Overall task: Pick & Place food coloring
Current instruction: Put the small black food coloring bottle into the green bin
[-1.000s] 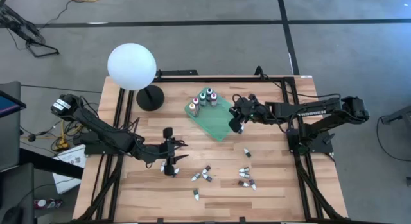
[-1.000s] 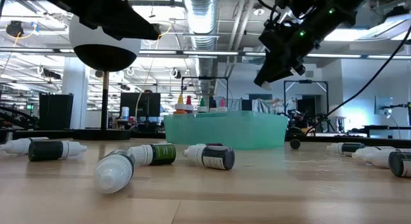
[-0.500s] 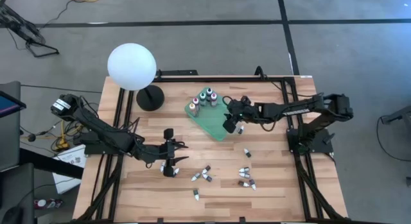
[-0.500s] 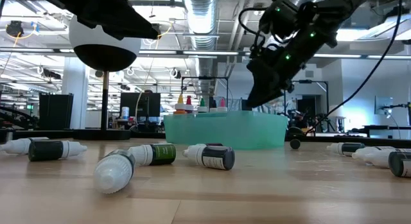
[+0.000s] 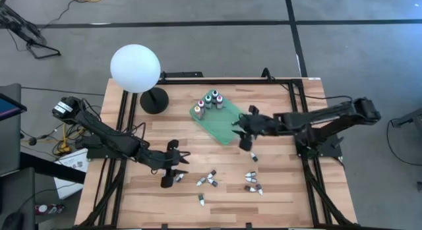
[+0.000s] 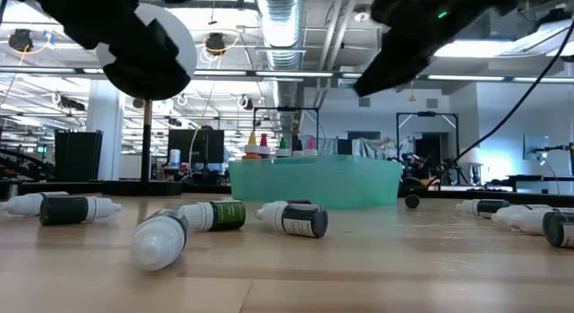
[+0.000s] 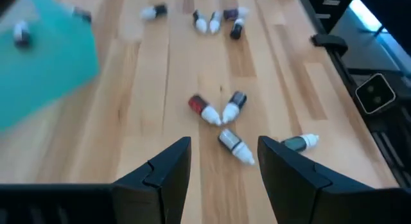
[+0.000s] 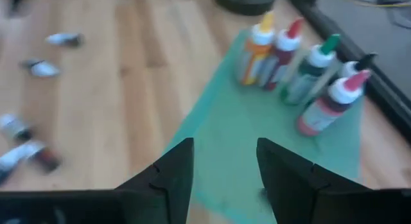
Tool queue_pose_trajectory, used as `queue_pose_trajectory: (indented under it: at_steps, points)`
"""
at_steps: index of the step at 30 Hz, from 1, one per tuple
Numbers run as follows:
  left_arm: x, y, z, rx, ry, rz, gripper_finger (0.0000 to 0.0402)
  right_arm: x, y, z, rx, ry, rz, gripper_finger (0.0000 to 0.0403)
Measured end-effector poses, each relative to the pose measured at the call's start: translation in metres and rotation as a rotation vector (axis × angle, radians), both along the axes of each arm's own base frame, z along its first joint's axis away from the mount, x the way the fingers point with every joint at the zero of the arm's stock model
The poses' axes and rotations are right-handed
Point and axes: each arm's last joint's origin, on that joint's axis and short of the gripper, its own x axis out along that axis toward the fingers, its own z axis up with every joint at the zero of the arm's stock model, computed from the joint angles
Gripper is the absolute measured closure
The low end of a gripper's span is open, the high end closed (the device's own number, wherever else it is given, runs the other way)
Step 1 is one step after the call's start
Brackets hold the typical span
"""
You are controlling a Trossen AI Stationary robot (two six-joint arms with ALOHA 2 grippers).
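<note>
Now we bring the right gripper (image 5: 245, 139), fingers released and empty, over the tray's (image 5: 223, 128) four o'clock edge; left gripper (image 5: 170, 177) fingers also released

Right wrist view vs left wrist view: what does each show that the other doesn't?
Only the right wrist view: five upright bottles standing together on the green tray, with yellow, red, green, dark and pink tips, seen past the open right pincer.

Only the left wrist view: three small bottles lying clustered on the wood just ahead of the open left pincer, and the table's black frame.

Both: the green tray, the wooden table, and scattered bottles lying on their sides.
</note>
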Motion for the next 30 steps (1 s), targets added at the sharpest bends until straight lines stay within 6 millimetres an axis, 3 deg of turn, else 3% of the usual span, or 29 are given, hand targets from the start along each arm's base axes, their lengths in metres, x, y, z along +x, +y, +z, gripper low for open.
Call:
queue_pose_trajectory:
  at_steps: [7, 15, 19, 26, 30]
  points:
    - [-0.009, 0.000, -0.011, -0.214, 0.209, 0.054, 0.0228, -0.027, 0.038, 0.011, 0.005, 0.047, 0.155, 0.0250]
    - [-0.013, 0.001, -0.016, -0.332, 0.308, 0.152, 0.0228, -0.034, 0.062, 0.014, -0.025, 0.016, 0.226, 0.0260]
    - [-0.011, 0.001, -0.018, -0.327, 0.302, 0.172, 0.0228, -0.037, 0.069, 0.014, -0.027, 0.017, 0.255, 0.0265]
    - [0.002, -0.006, -0.048, -0.292, 0.398, 0.194, 0.0228, -0.039, 0.074, 0.013, -0.028, 0.018, 0.278, 0.0270]
    - [0.014, -0.013, -0.055, -0.274, 0.441, 0.179, 0.0228, -0.039, 0.074, 0.013, -0.030, 0.023, 0.278, 0.0270]
